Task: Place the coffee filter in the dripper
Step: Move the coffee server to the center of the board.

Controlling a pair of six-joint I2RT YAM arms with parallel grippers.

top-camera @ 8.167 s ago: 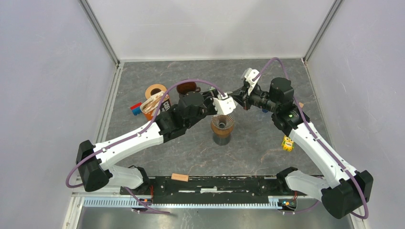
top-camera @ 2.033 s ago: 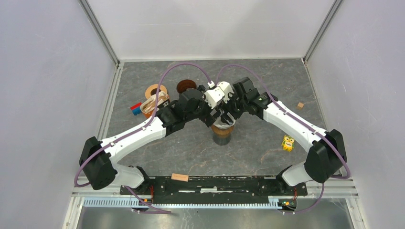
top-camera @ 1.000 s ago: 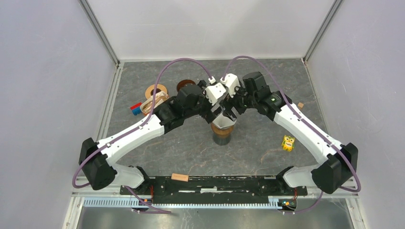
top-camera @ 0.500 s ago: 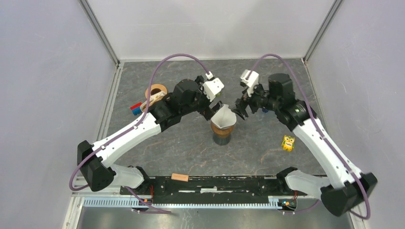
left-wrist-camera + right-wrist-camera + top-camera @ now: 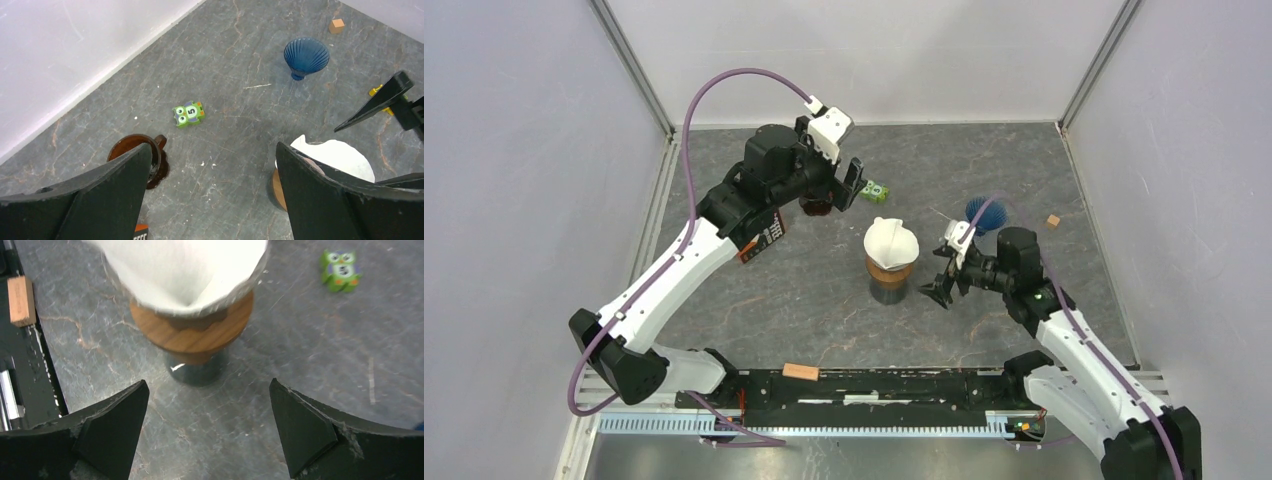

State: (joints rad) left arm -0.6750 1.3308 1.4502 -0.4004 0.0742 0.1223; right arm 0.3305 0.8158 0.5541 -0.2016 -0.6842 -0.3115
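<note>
The white paper coffee filter (image 5: 891,240) sits as an open cone in the dripper (image 5: 890,268), a wooden ring on a dark glass base at mid table. My left gripper (image 5: 832,192) hovers open behind and left of it, holding nothing. My right gripper (image 5: 937,275) is open just right of the dripper base, low over the table, and not touching it. The left wrist view shows the filter (image 5: 340,157) past my right-hand finger and the left gripper (image 5: 212,150) open over the brown glass mug. The right wrist view shows the filter (image 5: 185,270), the wooden ring (image 5: 195,335), and the right gripper (image 5: 208,385) empty.
A brown glass mug (image 5: 816,207) stands under the left gripper. A green owl block (image 5: 874,190), a blue shell cup (image 5: 984,212) and a small wooden cube (image 5: 1052,221) lie behind the dripper. An orange-black packet (image 5: 764,235) is at the left. A wooden block (image 5: 801,372) rests on the front rail.
Both grippers have left the dripper: the left rose back and left, the right dropped to the near right. The filter stays seated in the dripper, free of both.
</note>
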